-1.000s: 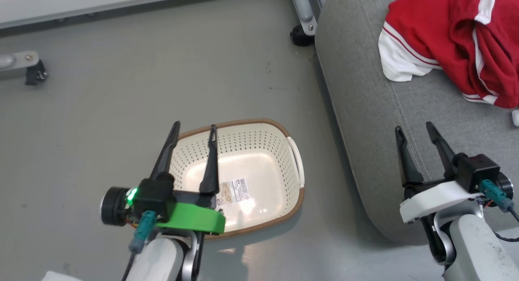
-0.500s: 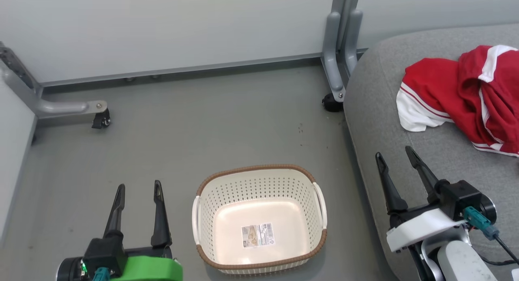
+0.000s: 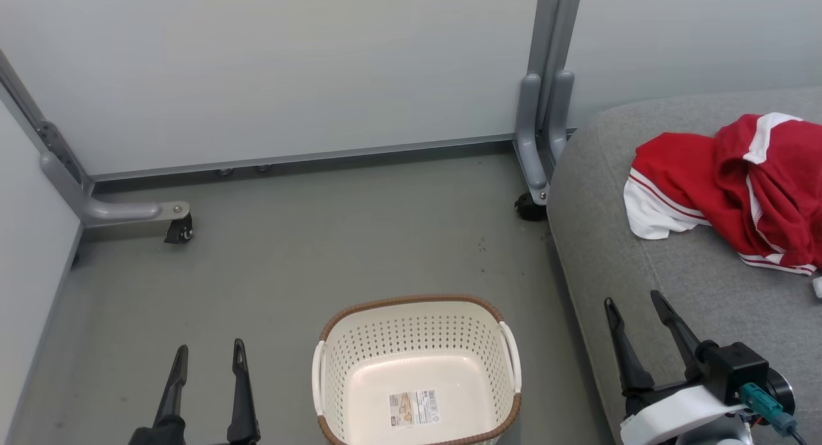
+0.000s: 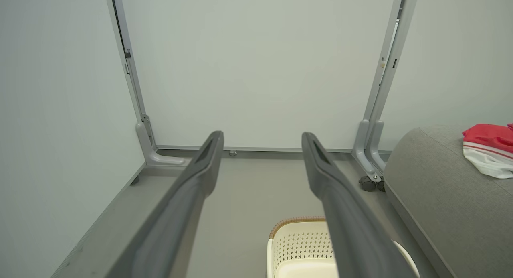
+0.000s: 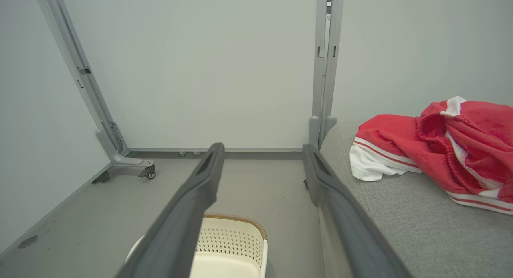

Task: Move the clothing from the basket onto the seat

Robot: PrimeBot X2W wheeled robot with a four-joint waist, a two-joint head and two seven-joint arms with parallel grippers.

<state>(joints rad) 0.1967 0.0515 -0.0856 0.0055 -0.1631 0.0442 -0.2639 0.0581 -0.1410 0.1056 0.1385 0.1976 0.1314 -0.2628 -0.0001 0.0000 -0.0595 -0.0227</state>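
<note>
The clothing (image 3: 725, 188) lies in a rumpled heap on the seat (image 3: 674, 304), a light grey sofa cushion at the right of the head view. It is well apart from the basket (image 3: 411, 299), which stands upright on the grey floor (image 3: 321, 252) beside the seat's rounded edge, with a strip of floor between them. A paper label (image 3: 415, 408) lies on the basket's cream bottom.

The left gripper (image 3: 210, 346) hangs over the floor to the left of the basket, its fingers spread apart with floor between them. The right gripper (image 3: 632, 298) hangs over the near left edge of the seat, its fingers likewise parted and closed on nothing, short of the clothing.

Pale partition panels (image 3: 289, 72) close the space behind. A grey post (image 3: 538, 143) with a black caster (image 3: 530, 209) stands against the seat's far corner. A second grey foot with a caster (image 3: 173, 214) sits at the left corner of the floor.

The head view looks down into the basket. Both wrist views catch its far rim and perforated wall from lower down. The right wrist view gives the closest look at the clothing: a gathered red hem, a white cuff and thin red-and-white stripes. The left wrist view shows a red-and-white edge of it at the far right. A small white thing at the head view's right edge is too cut off to tell.
</note>
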